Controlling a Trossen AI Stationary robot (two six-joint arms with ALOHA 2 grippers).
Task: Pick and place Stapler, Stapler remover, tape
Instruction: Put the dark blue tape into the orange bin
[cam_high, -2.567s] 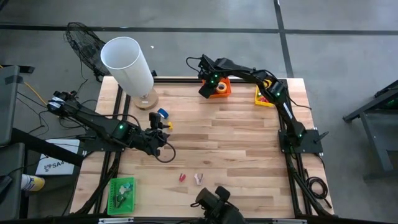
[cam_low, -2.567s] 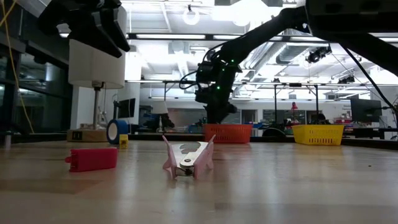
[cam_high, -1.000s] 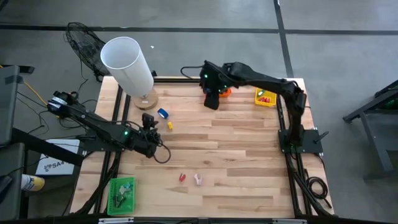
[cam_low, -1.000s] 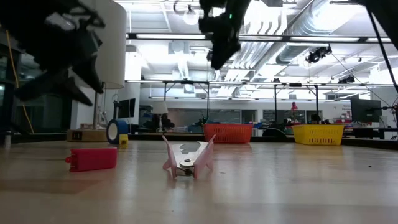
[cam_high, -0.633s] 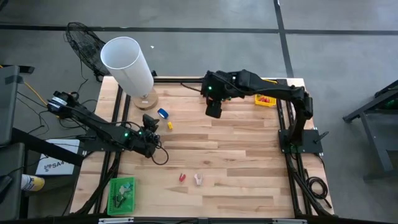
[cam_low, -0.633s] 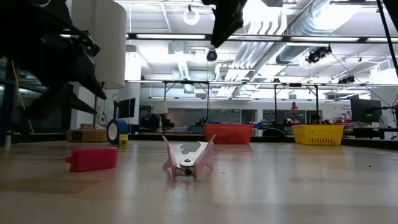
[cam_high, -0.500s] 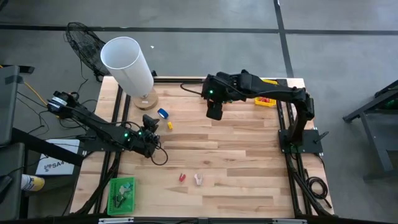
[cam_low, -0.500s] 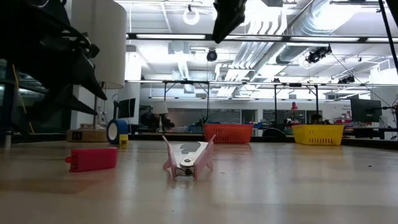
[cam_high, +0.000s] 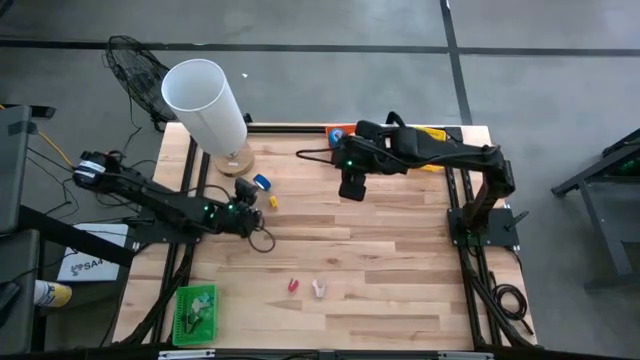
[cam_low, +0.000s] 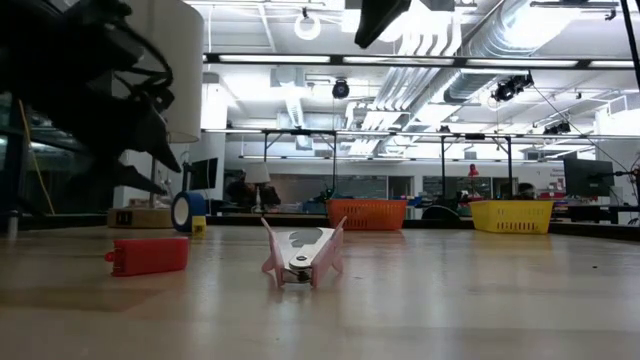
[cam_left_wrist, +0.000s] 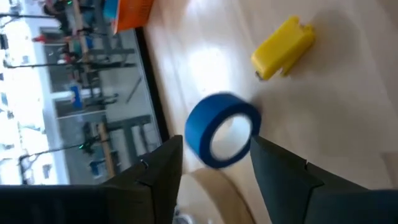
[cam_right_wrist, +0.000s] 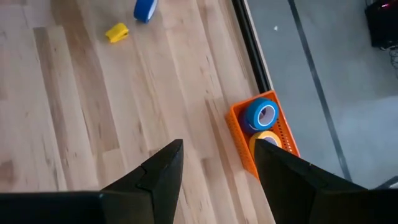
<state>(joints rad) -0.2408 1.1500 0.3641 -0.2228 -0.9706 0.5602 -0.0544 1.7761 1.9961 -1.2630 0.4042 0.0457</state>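
Nearer now, left gripper (cam_left_wrist: 214, 171) gapes empty before blue ring-shaped tape (cam_left_wrist: 222, 130); right gripper (cam_right_wrist: 217, 168) apart.

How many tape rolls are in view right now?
3. A blue roll stands on the table near the lamp base. A second blue roll and a yellow roll sit in the orange basket; more may be hidden.

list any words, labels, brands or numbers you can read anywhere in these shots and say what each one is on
"SA": start of a dark printed word on a white sheet on the floor left of the table, the rest hidden by the frame.
Nothing readable on the blue tape roll, the yellow piece, the orange basket, the red block or the white cylinder. Signs in the room behind are too small and blurred.
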